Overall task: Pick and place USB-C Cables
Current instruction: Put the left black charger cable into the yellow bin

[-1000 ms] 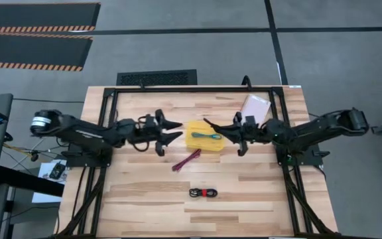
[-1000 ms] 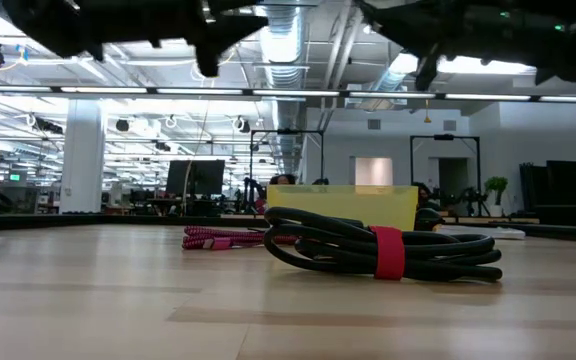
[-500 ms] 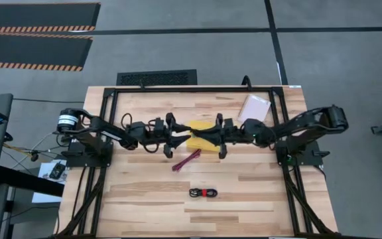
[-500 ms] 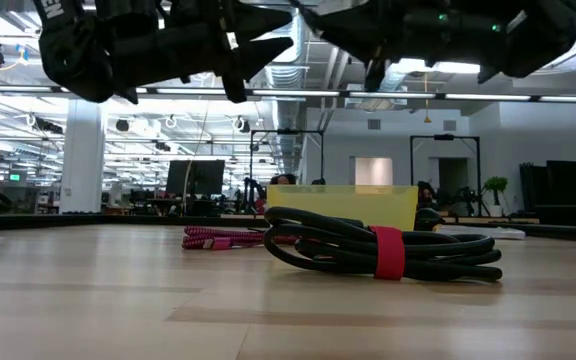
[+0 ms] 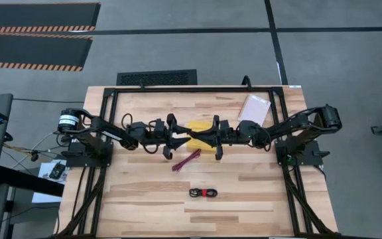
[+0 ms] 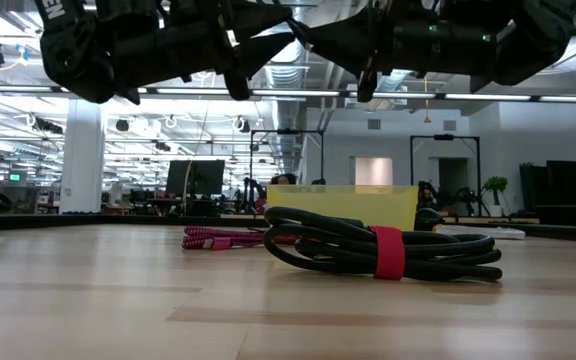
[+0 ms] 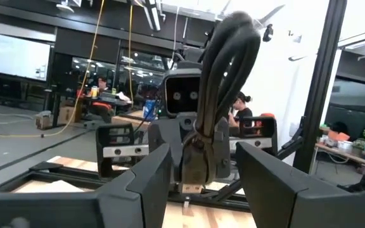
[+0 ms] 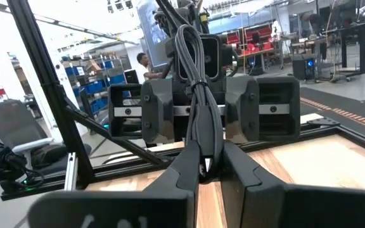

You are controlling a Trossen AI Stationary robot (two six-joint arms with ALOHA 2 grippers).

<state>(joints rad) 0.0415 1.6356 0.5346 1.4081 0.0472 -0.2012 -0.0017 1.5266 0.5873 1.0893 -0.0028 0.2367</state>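
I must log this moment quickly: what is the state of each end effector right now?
Left end effector: partly open, holding nothing, above the yellow tray.
Right end effector: closed; it faces the left one over the tray.

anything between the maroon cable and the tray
Nothing lies on the table between the maroon cable and the tray. But the left gripper and right gripper meet right above the tray, covering part of it.

both grippers crowd the tray (seemingly nose-to-nose).
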